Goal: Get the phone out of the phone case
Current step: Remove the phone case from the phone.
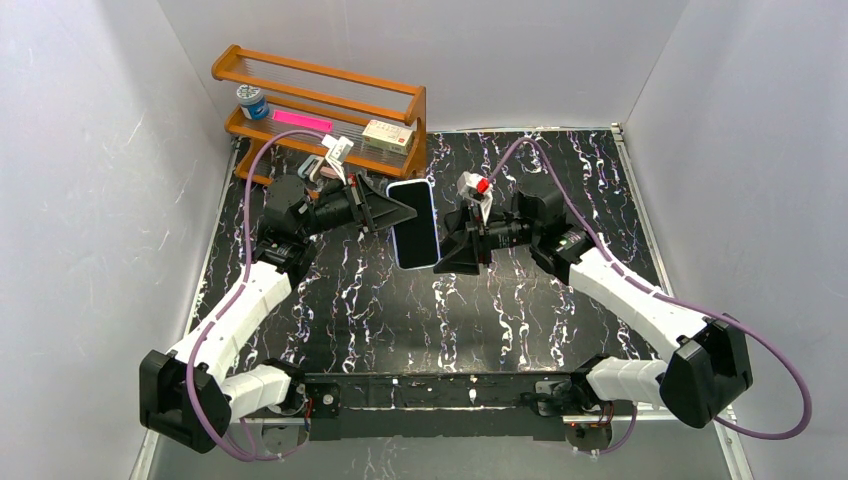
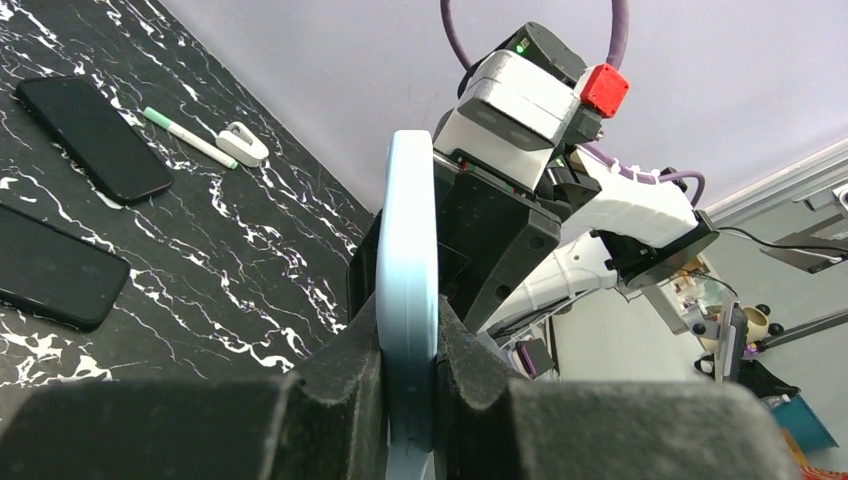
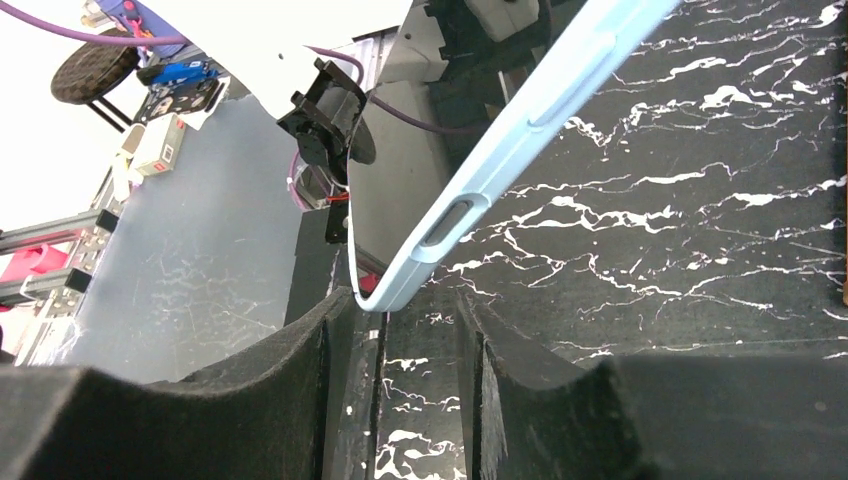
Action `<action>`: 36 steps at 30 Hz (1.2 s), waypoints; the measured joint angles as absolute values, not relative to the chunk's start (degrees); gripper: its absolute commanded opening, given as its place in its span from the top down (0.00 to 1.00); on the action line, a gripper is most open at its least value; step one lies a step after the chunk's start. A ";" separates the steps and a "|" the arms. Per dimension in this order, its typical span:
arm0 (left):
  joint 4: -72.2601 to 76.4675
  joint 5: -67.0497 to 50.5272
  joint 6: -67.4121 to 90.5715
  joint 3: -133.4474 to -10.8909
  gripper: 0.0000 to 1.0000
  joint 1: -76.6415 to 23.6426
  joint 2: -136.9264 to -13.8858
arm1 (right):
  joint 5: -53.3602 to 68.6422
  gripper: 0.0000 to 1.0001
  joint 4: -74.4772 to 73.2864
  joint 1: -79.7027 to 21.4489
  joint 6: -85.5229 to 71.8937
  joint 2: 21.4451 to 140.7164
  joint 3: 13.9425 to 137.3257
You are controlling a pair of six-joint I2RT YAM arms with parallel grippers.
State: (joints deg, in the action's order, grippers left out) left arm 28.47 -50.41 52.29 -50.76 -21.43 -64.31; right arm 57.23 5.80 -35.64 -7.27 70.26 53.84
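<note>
Black, white-veined table (image 1: 380, 320) boxed in by pale walls, with a wooden rack (image 1: 320, 100) at the far left corner. Reached inward from both sides over mid-table: left gripper (image 1: 398, 214) and right gripper (image 1: 452, 256), met at one object. Hung between them, apparently clear of the surface: phone (image 1: 414, 228), dark screen turned up toward the overhead camera, seated in a pale blue case (image 2: 408, 280). Pinched narrow on the case's long edge by the left, pads pressed to both faces. Spread wide on the right, the case's lower corner poked into the gap, touching neither pad as far as could be seen. Judged barely begun: lifted and steadied, yes; no parting of phone from case yet, with the corner peel and push-out left to do.
</note>
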 measured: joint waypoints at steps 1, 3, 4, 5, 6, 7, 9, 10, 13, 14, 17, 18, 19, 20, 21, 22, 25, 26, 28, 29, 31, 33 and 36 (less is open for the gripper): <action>28.67 -50.61 52.47 -50.76 1.00 -21.43 -64.31 | 57.49 0.52 5.82 -35.64 -7.27 70.28 54.13; 29.15 -51.00 52.82 -50.76 1.00 -21.43 -64.31 | 58.15 0.54 5.96 -35.64 -7.29 70.48 54.74; 29.43 -51.13 53.01 -50.76 1.00 -21.43 -64.31 | 58.50 0.56 6.02 -35.64 -7.29 70.63 55.07; 29.76 -51.29 53.17 -50.76 1.00 -21.43 -64.31 | 58.81 0.58 6.07 -35.64 -7.31 70.85 55.37; 30.02 -51.37 53.23 -50.76 1.00 -21.43 -64.31 | 59.05 0.59 6.07 -35.64 -7.29 71.00 55.57; 30.17 -51.46 53.34 -50.76 1.00 -21.43 -64.31 | 59.55 0.61 6.09 -35.64 -7.38 71.24 55.79; 30.35 -51.51 53.58 -50.76 1.00 -21.43 -64.31 | 60.18 0.69 6.15 -35.64 -7.40 71.55 55.96; 30.44 -51.53 53.58 -50.76 1.00 -21.43 -64.31 | 60.42 0.72 6.15 -35.64 -7.46 71.64 55.99; 30.85 -51.64 53.95 -50.76 1.00 -21.41 -64.36 | 61.10 0.85 6.11 -35.64 -7.38 71.68 56.01; 31.14 -51.83 54.02 -50.78 1.00 -21.43 -64.40 | 61.36 0.89 6.07 -35.64 -7.25 71.68 56.01; 31.75 -52.69 54.08 -51.40 1.00 -21.43 -65.10 | 61.73 0.99 6.11 -35.64 -6.04 71.68 56.01; 31.88 -52.93 54.22 -51.51 1.00 -21.43 -65.47 | 61.82 0.99 6.07 -35.64 -5.19 71.64 56.01; 32.12 -53.10 54.33 -51.51 1.00 -21.43 -65.73 | 61.98 0.99 5.91 -35.64 -4.10 71.64 56.01; 32.40 -53.28 54.48 -51.51 1.00 -21.43 -66.04 | 62.06 0.99 5.69 -35.62 -2.79 71.64 56.01; 32.67 -53.47 54.61 -51.53 1.00 -21.41 -66.30 | 62.08 0.99 5.41 -35.62 -1.56 71.64 56.01; 32.80 -53.65 54.68 -51.53 1.00 -21.41 -66.48 | 62.02 0.99 5.10 -35.62 -0.34 71.61 56.01; 32.99 -54.52 54.65 -52.10 1.00 -21.43 -67.16 | 61.84 0.99 4.23 -35.64 3.64 71.57 56.03; 33.01 -54.81 54.65 -52.31 1.00 -21.43 -67.44 | 61.76 0.99 3.90 -35.64 4.93 71.55 56.07; 33.15 -55.57 55.16 -52.90 1.00 -21.45 -68.16 | 61.41 0.99 2.76 -35.64 8.32 71.55 56.47; 33.30 -56.01 55.64 -53.19 1.00 -21.47 -68.55 | 61.14 0.99 1.98 -35.64 10.17 71.59 56.80; 33.87 -56.34 56.21 -53.49 1.00 -21.47 -68.99 | 60.75 0.99 0.30 -35.64 13.26 71.75 57.60; 34.26 -56.45 56.64 -53.63 1.00 -21.47 -69.17 | 60.55 0.99 -1.21 -35.64 15.77 72.12 58.52; 34.61 -56.64 56.66 -53.98 1.00 -21.47 -69.25 | 60.25 0.99 -3.46 -35.64 19.66 73.14 60.12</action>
